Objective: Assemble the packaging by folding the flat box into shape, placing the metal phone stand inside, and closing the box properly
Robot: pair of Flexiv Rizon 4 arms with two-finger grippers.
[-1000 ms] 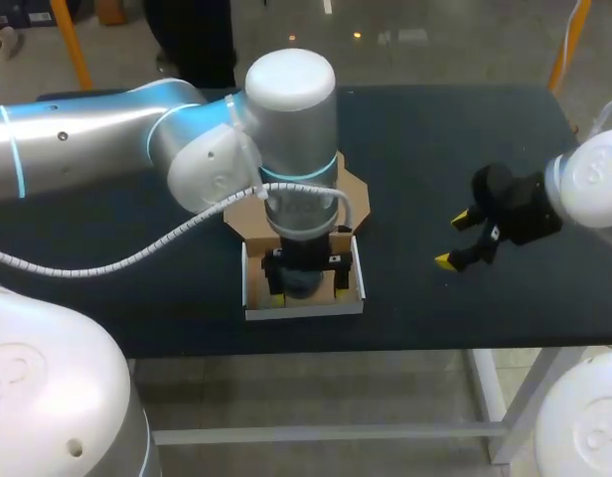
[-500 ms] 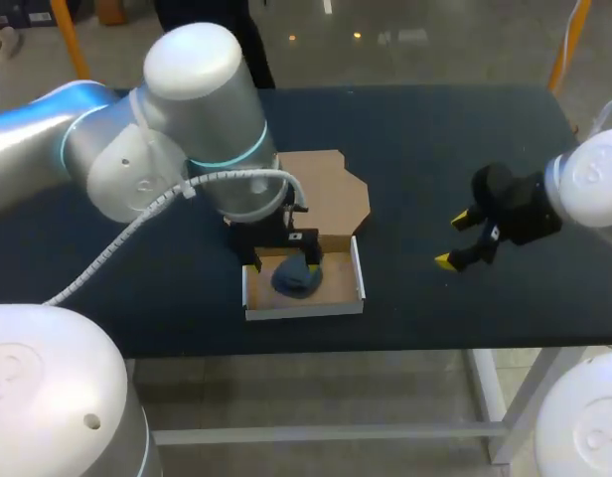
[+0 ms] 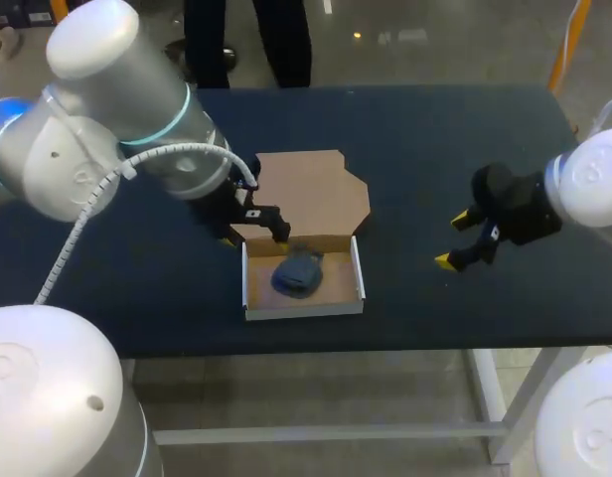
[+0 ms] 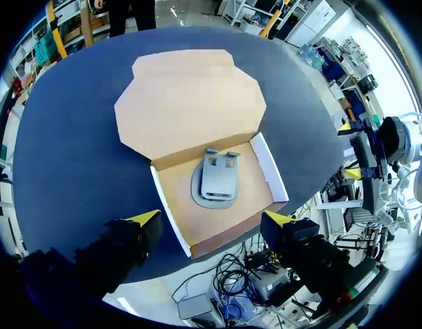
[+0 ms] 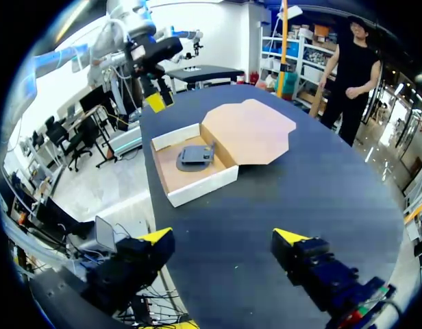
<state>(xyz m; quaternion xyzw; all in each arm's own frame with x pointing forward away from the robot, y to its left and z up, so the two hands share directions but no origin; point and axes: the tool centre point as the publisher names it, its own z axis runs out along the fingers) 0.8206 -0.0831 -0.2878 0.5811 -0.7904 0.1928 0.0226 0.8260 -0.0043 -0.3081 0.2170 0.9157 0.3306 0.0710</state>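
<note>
The folded box tray [image 3: 304, 309] sits near the table's front edge, with its brown lid [image 3: 311, 191] lying open and flat behind it. The grey metal phone stand [image 3: 297, 274] lies inside the tray. My left gripper [image 3: 248, 227] hangs open above the tray's back left corner, holding nothing. From the left wrist view the tray [image 4: 269, 168], the stand [image 4: 216, 184] and the lid [image 4: 190, 96] lie below the open left gripper [image 4: 212, 219]. My right gripper [image 3: 463, 239] stands open and empty to the tray's right; ahead of the right gripper [image 5: 223, 237] are the tray [image 5: 204, 186], stand [image 5: 194, 156] and lid [image 5: 251, 130].
The dark table top [image 3: 455, 139] stretches bare to the right and behind the box. The table's front edge [image 3: 425, 343] runs just in front of the tray. The left arm's white cable [image 3: 97, 209] loops over the table's left part.
My left arm has lifted out of the tray and drawn back to the left, leaving the phone stand lying in the box. The right arm has not moved.
</note>
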